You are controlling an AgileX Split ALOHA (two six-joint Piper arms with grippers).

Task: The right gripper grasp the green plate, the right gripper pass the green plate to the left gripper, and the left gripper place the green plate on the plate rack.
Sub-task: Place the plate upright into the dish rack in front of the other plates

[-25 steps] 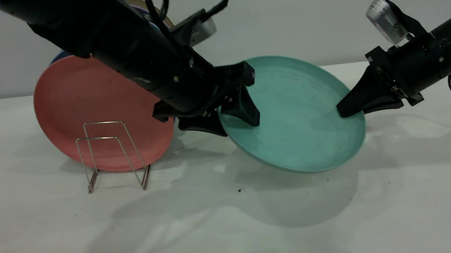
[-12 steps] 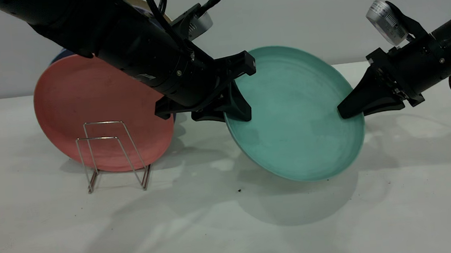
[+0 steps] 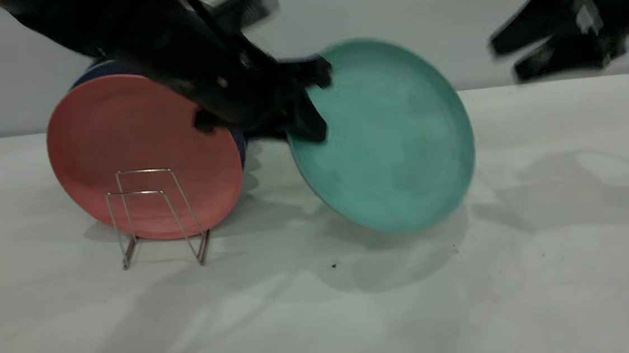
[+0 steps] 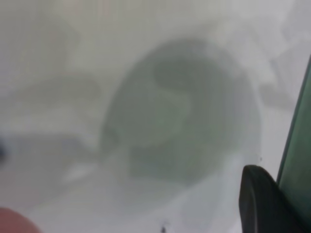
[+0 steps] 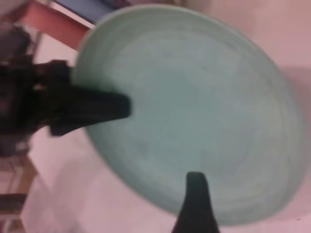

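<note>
The green plate hangs tilted above the table, its lower rim just over its own shadow. My left gripper is shut on the plate's left rim. In the left wrist view one of its fingers lies against the plate's edge. My right gripper is open and empty, high at the upper right, clear of the plate. The right wrist view looks down on the plate, with one right finger in front and the left gripper on the far rim. The plate rack stands at the left.
A salmon-pink plate stands upright in the rack behind its front loops, with a blue plate behind it. The rack's front loops hold nothing. White tabletop stretches in front.
The right gripper let go of the plate's right rim, opened, and rose up and away to the right. The left gripper lifted the plate up and leftwards, tipping it more upright.
</note>
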